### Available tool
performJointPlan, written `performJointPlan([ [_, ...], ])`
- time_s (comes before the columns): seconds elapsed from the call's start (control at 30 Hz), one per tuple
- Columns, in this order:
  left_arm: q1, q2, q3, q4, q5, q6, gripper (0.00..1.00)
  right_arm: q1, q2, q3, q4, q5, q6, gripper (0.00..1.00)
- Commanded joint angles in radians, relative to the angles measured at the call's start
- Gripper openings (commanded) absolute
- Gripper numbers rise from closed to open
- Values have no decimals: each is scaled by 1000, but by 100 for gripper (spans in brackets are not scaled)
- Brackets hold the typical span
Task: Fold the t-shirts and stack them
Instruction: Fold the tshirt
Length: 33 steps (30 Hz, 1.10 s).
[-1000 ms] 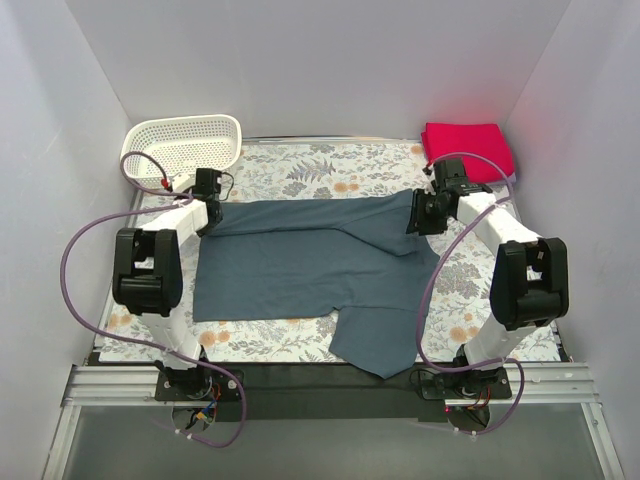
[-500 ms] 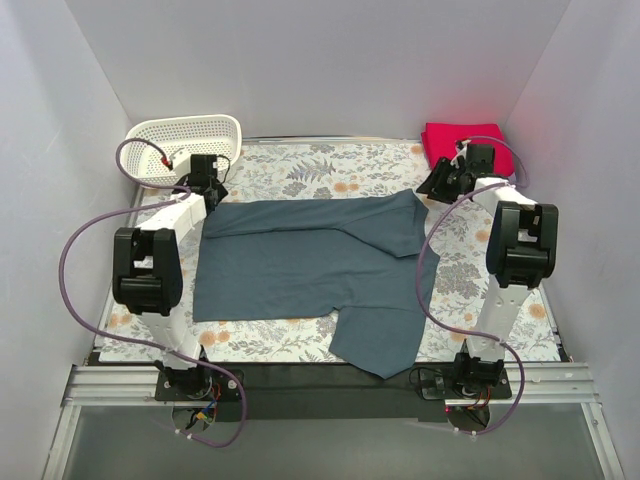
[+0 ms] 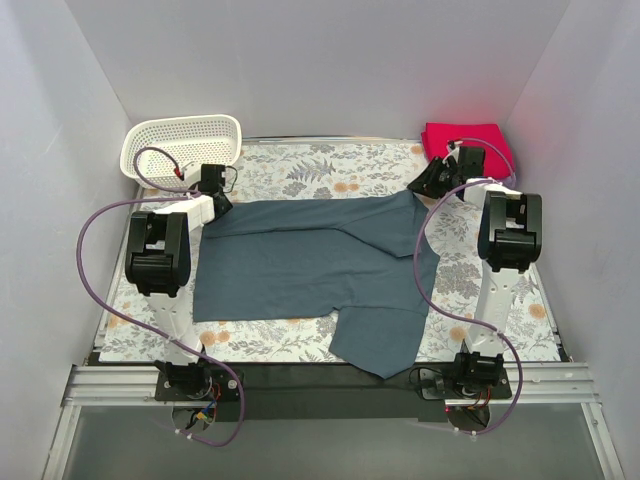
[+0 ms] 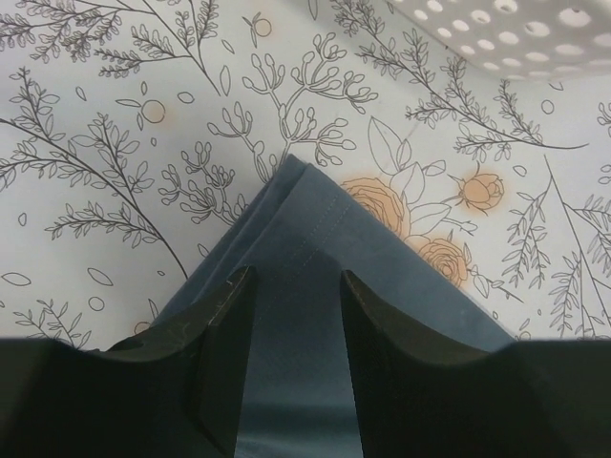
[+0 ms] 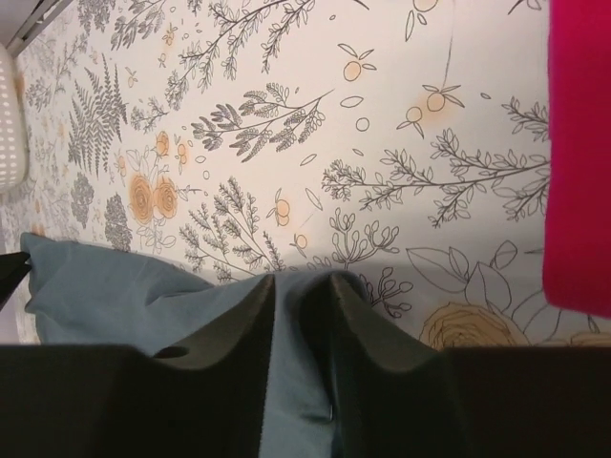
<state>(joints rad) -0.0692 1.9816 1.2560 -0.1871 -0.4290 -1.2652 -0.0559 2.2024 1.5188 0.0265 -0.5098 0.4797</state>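
The slate blue-grey t-shirt (image 3: pixel 310 260) lies spread on the flowered table cover, with one part folded over and a flap hanging toward the near edge. My left gripper (image 3: pixel 218 196) is at its far left corner. In the left wrist view the left gripper (image 4: pixel 296 277) is open, its fingers astride the hemmed corner (image 4: pixel 310 215), which lies flat. My right gripper (image 3: pixel 423 186) is at the far right corner. In the right wrist view the right gripper (image 5: pixel 301 279) is closing on a pinch of the blue-grey cloth (image 5: pixel 115 286). The folded red t-shirt (image 3: pixel 467 146) lies at the back right.
A white lattice basket (image 3: pixel 183 143) stands at the back left corner, close to my left gripper, and its rim (image 4: pixel 506 29) shows in the left wrist view. The red t-shirt (image 5: pixel 582 143) lies just right of my right gripper. White walls enclose the table on three sides.
Both grippers lifted off the shirt's far corners, drew back toward the rear, then came down again at those corners. The right jaws are closing on the cloth. The shirt has hardly shifted.
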Motion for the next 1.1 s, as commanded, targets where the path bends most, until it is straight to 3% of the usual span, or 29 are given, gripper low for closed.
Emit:
performJointPlan([
  [0.0, 2, -1, -10, 17, -71, -39, 39, -7, 31, 46, 56, -42, 26, 28],
  [0.2, 6, 40, -1, -49, -83, -89, 37, -44, 23, 8, 65, -41, 19, 1],
  [0.67, 17, 63, 8, -117, -40, -146, 37, -97, 17, -16, 99, -48, 10, 2],
  [0.83, 16, 13, 36, -118, -8, -96, 45, -98, -32, -31, 67, -50, -39, 17],
  [0.87, 16, -1, 43, -121, -7, -86, 47, -98, -67, -31, 49, -52, -55, 25],
  [0.97, 5, -94, 40, -129, -30, -62, 49, -91, -160, -49, -25, -10, -130, 39],
  [1.07, -7, -202, 11, -129, -54, -37, 52, -72, -269, -89, -129, 43, -213, 47],
])
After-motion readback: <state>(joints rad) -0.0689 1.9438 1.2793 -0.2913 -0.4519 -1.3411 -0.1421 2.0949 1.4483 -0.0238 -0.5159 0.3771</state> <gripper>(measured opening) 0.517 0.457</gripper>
